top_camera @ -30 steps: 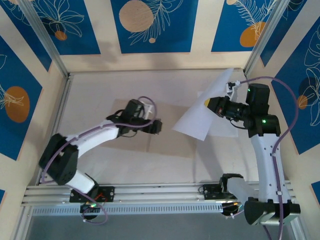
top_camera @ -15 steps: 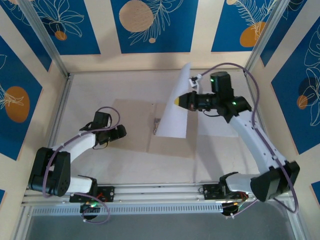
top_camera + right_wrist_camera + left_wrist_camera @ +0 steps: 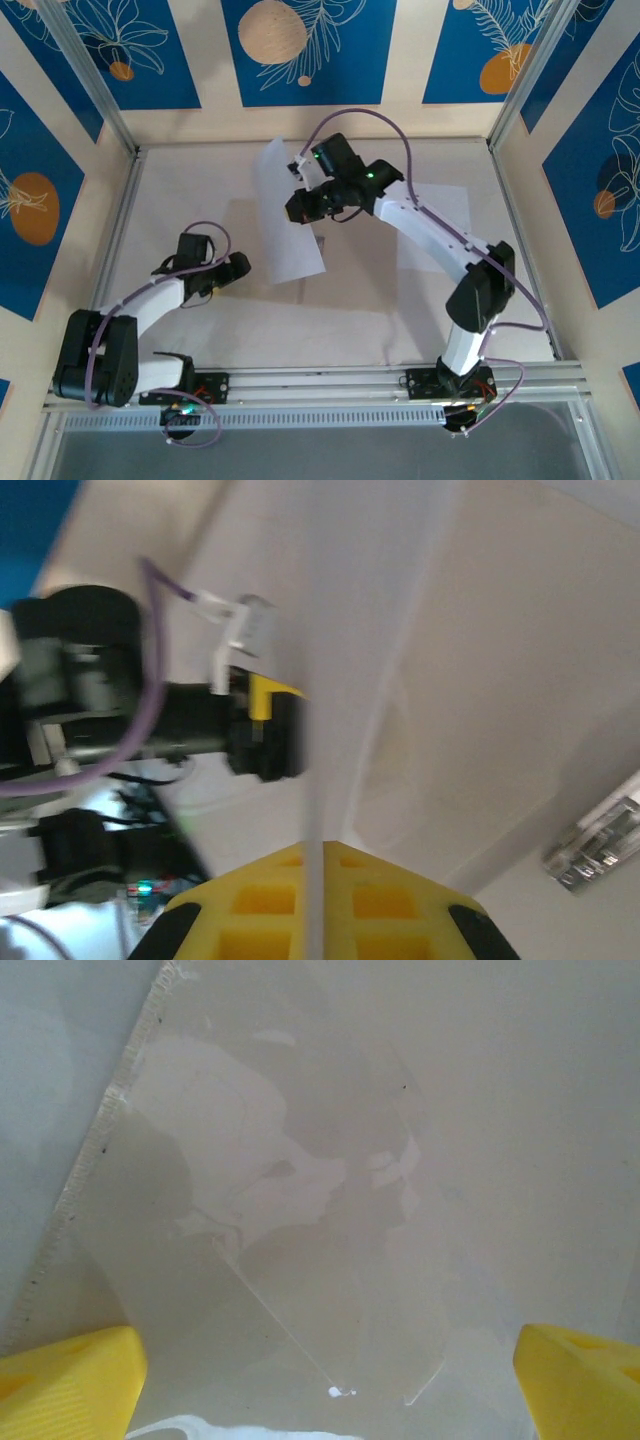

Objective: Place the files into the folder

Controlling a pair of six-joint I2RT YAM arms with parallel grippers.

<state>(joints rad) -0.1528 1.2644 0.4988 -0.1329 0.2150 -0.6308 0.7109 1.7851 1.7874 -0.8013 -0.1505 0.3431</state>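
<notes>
Right claw (image 3: 300, 207) carried white sheet (image 3: 287, 245) leftward, left claw (image 3: 240, 266) drew back, opened wider

No legible txt, labels or nos. anywhere.

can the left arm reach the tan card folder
Probably yes: the left gripper is open at the left edge of the tan card folder; the white paper sheet in the right gripper hangs over its middle.

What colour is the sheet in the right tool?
Plain white; the sheet shows best in the top external view.
</notes>
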